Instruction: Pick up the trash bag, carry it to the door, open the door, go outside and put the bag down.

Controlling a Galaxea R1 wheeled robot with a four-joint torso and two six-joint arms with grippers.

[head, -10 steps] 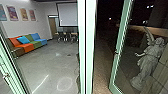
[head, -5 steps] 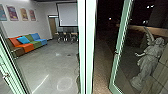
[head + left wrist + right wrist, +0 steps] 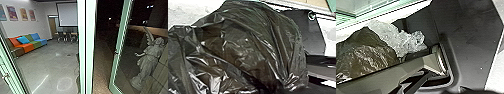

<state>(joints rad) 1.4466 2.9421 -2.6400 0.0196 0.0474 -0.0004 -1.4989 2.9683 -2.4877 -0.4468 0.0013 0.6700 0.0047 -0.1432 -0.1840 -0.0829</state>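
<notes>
Left wrist view: dark trash bag (image 3: pixel 243 50), creased.
Plastic: probably light, limp, slippery.
Folds (image 3: pixel 289 80): take hold where they gather.
Grip, both sides: cannot tell.

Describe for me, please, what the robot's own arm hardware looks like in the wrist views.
The left wrist view shows a dark grey plate with angled edges and a small round fitting. The right wrist view shows a wide dark plate beside a grey jointed bar with black angular parts.

Robot's wide dark plate (image 3: pixel 471 32), jointed bar (image 3: pixel 383 77) beside it
</notes>
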